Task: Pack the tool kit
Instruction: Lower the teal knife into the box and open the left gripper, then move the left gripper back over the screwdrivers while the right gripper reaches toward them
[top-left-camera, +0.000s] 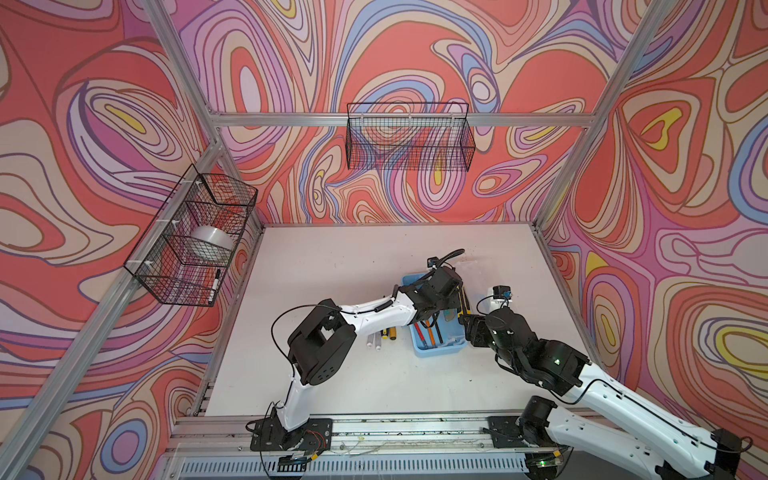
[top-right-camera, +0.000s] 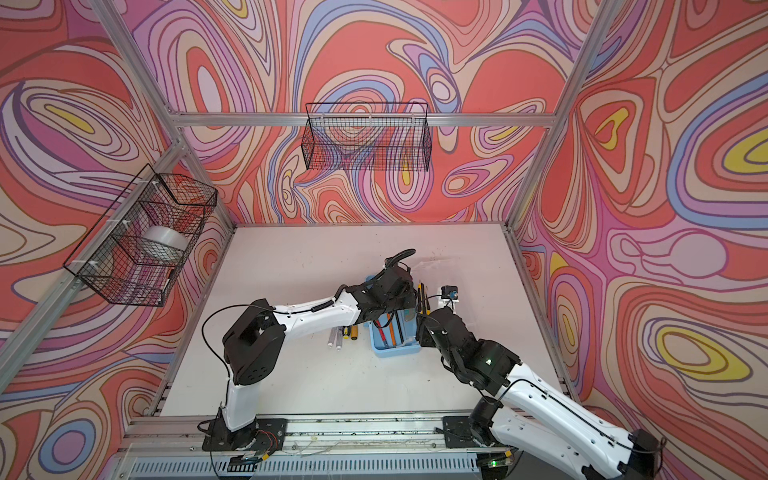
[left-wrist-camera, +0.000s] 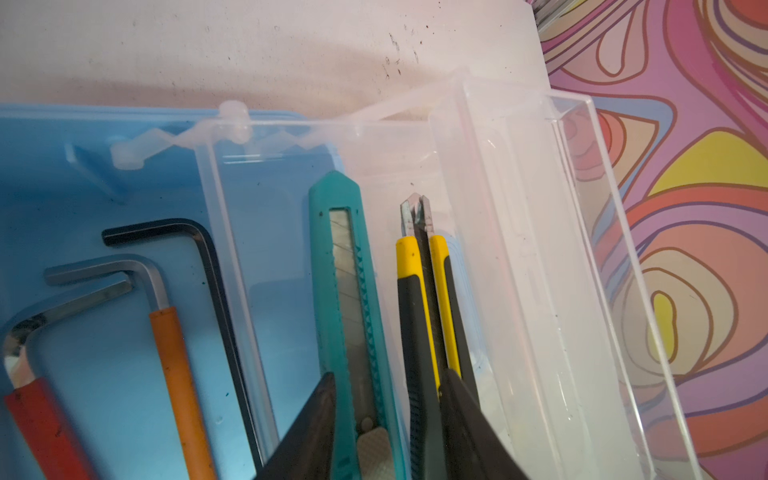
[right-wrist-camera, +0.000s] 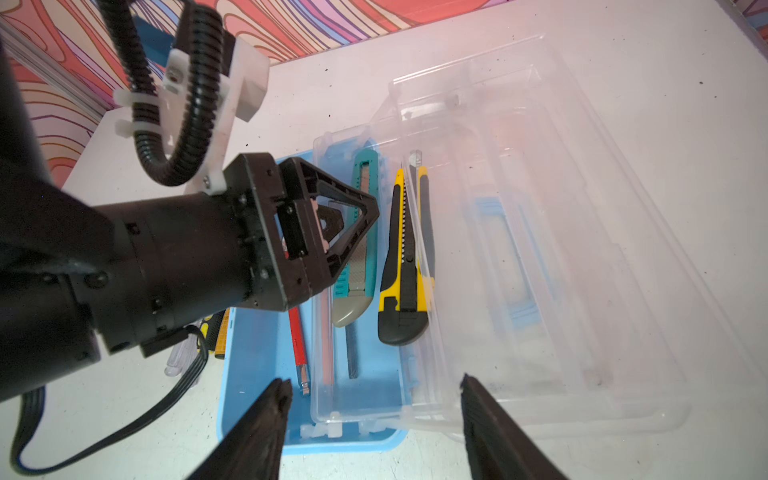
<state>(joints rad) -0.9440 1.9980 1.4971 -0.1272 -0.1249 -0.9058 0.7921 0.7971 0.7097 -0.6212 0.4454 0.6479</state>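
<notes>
Listing contents: tool kit (top-left-camera: 436, 351), light-blue box, directly under the left gripper (left-wrist-camera: 388, 374) and just ahead of the right gripper (right-wrist-camera: 374, 380); clear lid (left-wrist-camera: 540, 249) open, lying flat beyond the left gripper's outer finger.

Left gripper: fingers parted, hovering above two knives that lie in the clear tray (left-wrist-camera: 266, 187); teal knife (left-wrist-camera: 345, 291) below one finger, yellow-and-black knife (left-wrist-camera: 419, 311) below the other; neither looks pinched.

Right gripper: fingers spread wide, nothing between them, hovering over the near end of the box.

Beside the left gripper, on the box floor: black hex key (left-wrist-camera: 187, 237); orange stick (left-wrist-camera: 178, 374); red stick (left-wrist-camera: 41, 415).

Behind the left gripper, under its forearm, outside the box: screwdrivers (top-left-camera: 380, 338) on the table (top-left-camera: 332, 257); not yet packed.

Hazards, as judged:
- a finger coming down may catch a knife and tip it out or shift the tray, both knives being so close;
- the yellow-and-black knife lies flat in the tray; it may foul the lid on closing;
- the right gripper, so near, could nudge the light box.
</notes>
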